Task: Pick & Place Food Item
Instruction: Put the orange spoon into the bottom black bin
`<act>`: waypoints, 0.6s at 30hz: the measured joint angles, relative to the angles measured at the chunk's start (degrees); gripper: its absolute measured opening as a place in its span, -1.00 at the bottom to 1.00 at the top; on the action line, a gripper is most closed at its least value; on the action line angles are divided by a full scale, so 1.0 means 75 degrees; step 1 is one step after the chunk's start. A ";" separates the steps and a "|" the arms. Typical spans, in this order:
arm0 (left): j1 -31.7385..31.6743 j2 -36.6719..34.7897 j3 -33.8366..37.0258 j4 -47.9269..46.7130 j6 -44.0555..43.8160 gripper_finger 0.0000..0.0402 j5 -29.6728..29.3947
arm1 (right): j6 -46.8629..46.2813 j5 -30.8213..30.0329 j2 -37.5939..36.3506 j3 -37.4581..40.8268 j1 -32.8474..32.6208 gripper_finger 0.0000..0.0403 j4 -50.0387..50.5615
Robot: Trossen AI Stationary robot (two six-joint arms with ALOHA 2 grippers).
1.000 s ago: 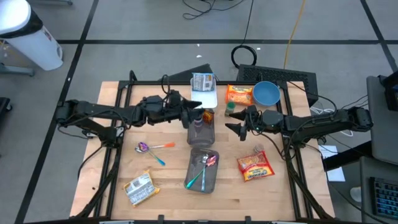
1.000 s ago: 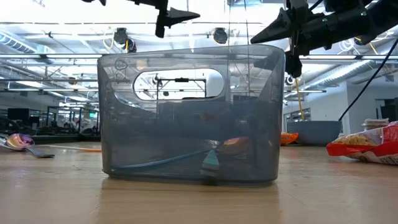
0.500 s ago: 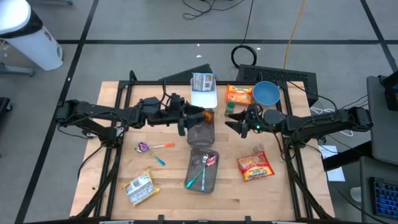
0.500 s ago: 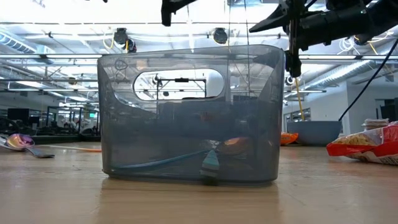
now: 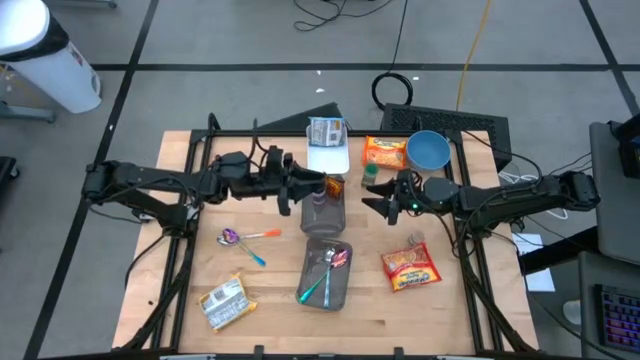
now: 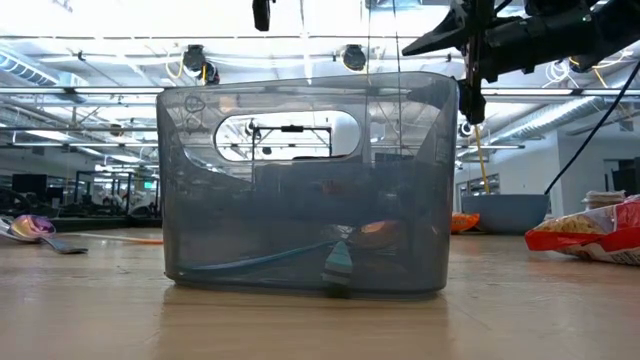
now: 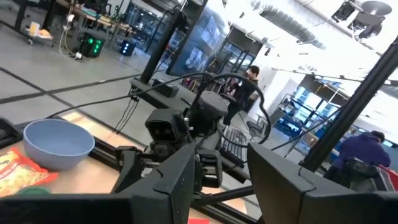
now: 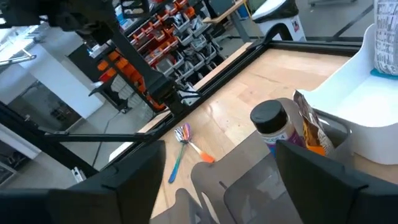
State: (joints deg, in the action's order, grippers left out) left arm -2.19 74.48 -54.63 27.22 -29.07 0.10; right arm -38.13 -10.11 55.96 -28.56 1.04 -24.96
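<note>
My left gripper (image 5: 300, 190) hangs partly closed in the air over the left rim of a clear grey bin (image 5: 322, 208) at mid table; only a fingertip (image 6: 262, 12) shows in the low view. My right gripper (image 5: 372, 201) hangs open to the right of that bin, fingers wide (image 8: 236, 186), pointing toward the table's left. Inside the bin stand a black-capped bottle (image 8: 268, 119) and an orange packet (image 8: 309, 127). An orange-red noodle packet (image 5: 410, 267) lies flat near the right front. Another orange packet (image 5: 384, 152) lies at the back.
A second clear bin (image 5: 325, 272) with utensils stands near the front. A white tray (image 5: 327, 158) bearing a packet, and a blue bowl (image 5: 428, 150), are at the back. A spoon (image 5: 235, 237) and a silver packet (image 5: 222, 303) lie front left. People stand beyond the table (image 7: 252, 84).
My left gripper has risen a little, turning as it went. My right gripper has rolled slightly in place.
</note>
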 joint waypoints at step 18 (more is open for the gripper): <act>-0.0511 0.0006 0.0000 0.0435 -0.1351 -0.24 -0.0711 | 0.0454 0.0385 0.0000 -0.0005 0.0005 -0.42 0.0166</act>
State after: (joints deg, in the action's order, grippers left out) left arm -6.02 74.52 -54.63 30.49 -39.20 -5.23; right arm -34.73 -7.22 55.96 -28.59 1.08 -23.72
